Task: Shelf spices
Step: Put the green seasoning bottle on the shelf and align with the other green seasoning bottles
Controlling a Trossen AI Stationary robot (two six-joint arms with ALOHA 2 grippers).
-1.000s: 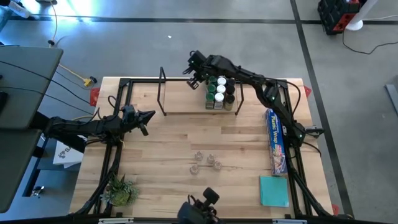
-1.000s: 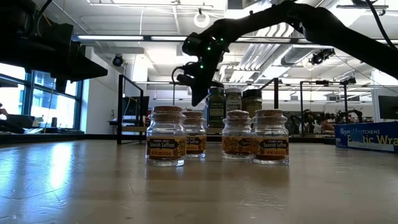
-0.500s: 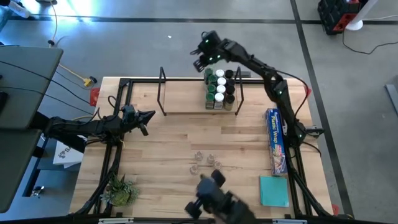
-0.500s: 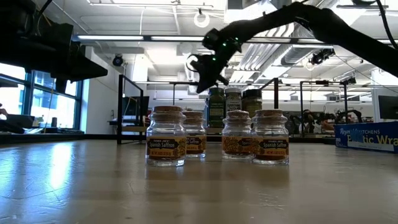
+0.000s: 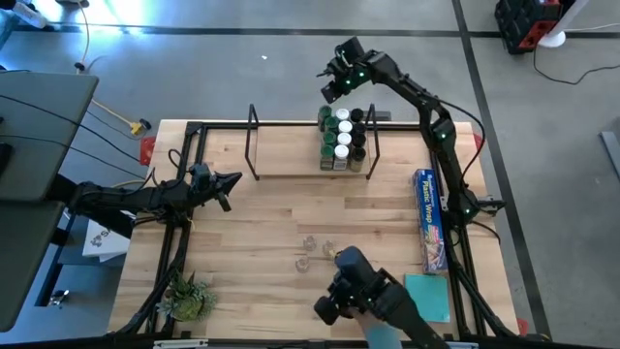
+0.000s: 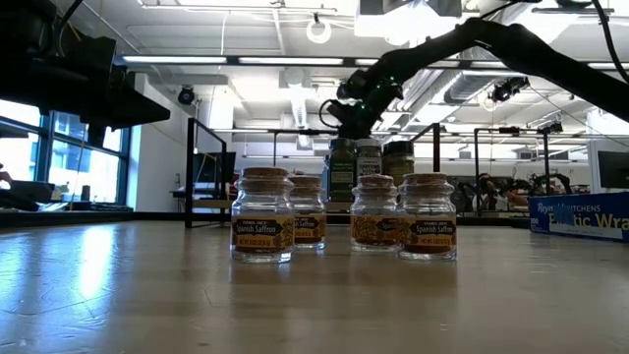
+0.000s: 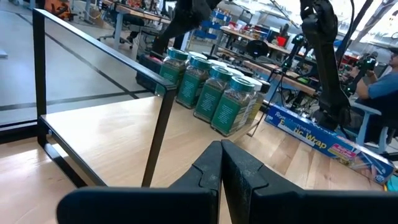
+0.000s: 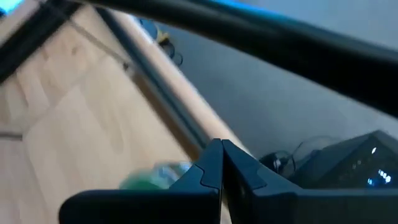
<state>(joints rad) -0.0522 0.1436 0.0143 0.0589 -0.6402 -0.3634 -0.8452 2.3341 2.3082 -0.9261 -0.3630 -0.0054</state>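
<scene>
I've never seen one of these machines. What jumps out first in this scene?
Up close, four small cork-topped jars of saffron stand in a cluster on the wooden table. Behind them, green- and dark-lidded spice jars crowd the right end of a low shelf. The right gripper hangs shut above them; the left gripper waits shut at the table's left.

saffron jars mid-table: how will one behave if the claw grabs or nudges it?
The saffron jars look like clear glass, so probably rigid, smooth and breakable if dropped. Each stands upright on a flat base, squat with a wide cork-like lid, so a low nudge likely slides rather than tips it. Tipped over, the round body would probably roll.
</scene>
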